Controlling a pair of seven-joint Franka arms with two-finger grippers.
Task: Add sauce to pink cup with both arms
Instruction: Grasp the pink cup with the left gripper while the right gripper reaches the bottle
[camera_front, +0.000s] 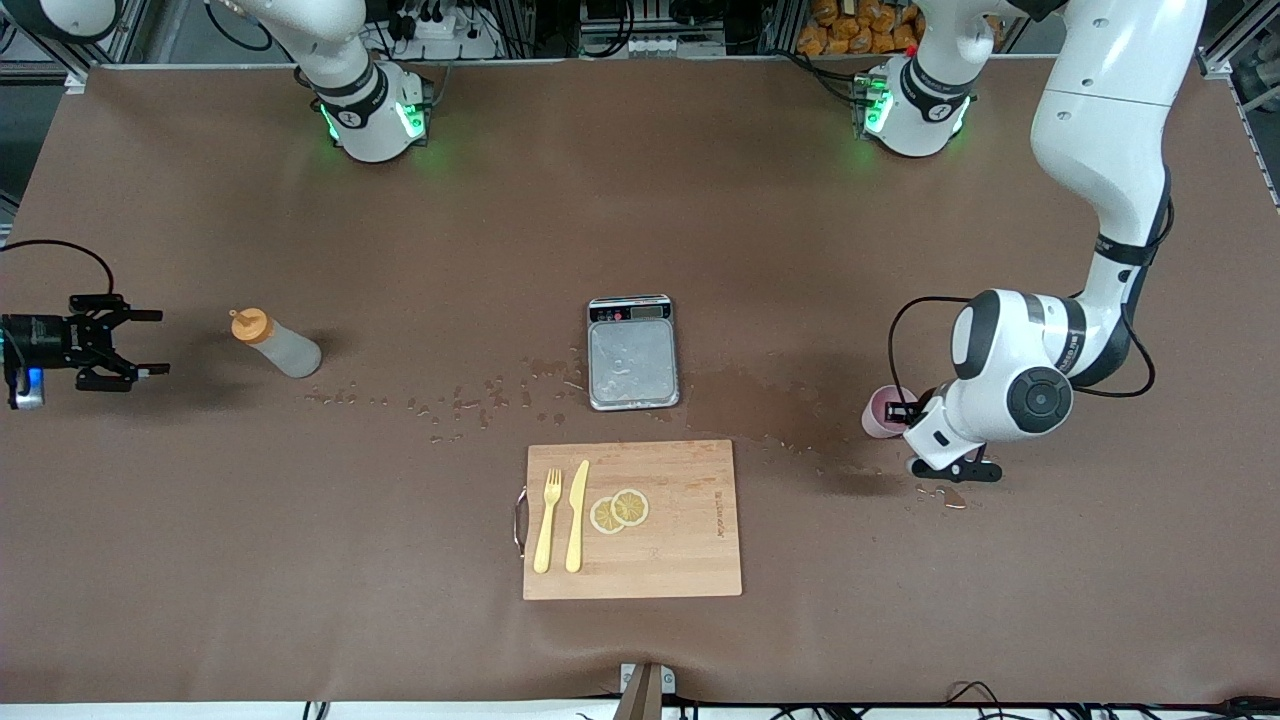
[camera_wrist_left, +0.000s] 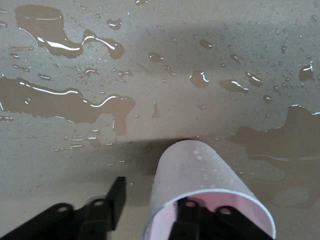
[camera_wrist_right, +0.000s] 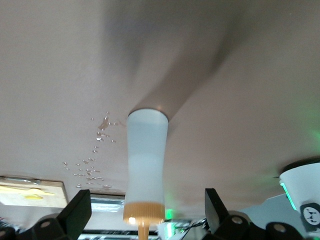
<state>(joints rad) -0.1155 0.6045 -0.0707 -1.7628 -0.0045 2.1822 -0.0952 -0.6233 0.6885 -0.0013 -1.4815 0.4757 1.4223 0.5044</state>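
Nearest the front camera, a wooden cutting board (camera_front: 632, 518) is seen with a yellow fork (camera_front: 546, 521), a yellow knife (camera_front: 577, 515) and two lemon slices (camera_front: 619, 509) on it; none of these is involved.

Farther from that camera, toward the left arm's end of the table, the pink cup (camera_front: 880, 411) is found upright on wet tabletop, partly hidden by the arm in the front view. In the left wrist view one finger (camera_wrist_left: 192, 220) is seen inside the cup (camera_wrist_left: 200, 185) and the other outside the wall, so the rim is straddled by the left gripper (camera_front: 925, 435); the fingers are spread, wall not yet pinched. The cup is judged light, thin-walled and slightly springy. A wall pinch is workable, but droplets show on the wall (camera_wrist_left: 199, 158) and puddles (camera_wrist_left: 65, 102) surround it, so slip is the likely risk. Firm, not crushing, closure is advised.

The grey scale (camera_front: 632, 352) sits mid-table, farther from the camera than the board, with drops (camera_front: 450, 400) trailing toward the bottle.

Toward the right arm's end, the sauce (camera_front: 276, 342) stands tilted in the front view, orange cap (camera_front: 249, 324) up. The right gripper (camera_front: 135, 343) is held open beside it, well apart, fingers aligned either side of the sauce (camera_wrist_right: 146, 167) in the right wrist view. The bottle is judged soft, light and squeezable; it is best taken mid-body, below the cap, with light force so nothing is expelled early.
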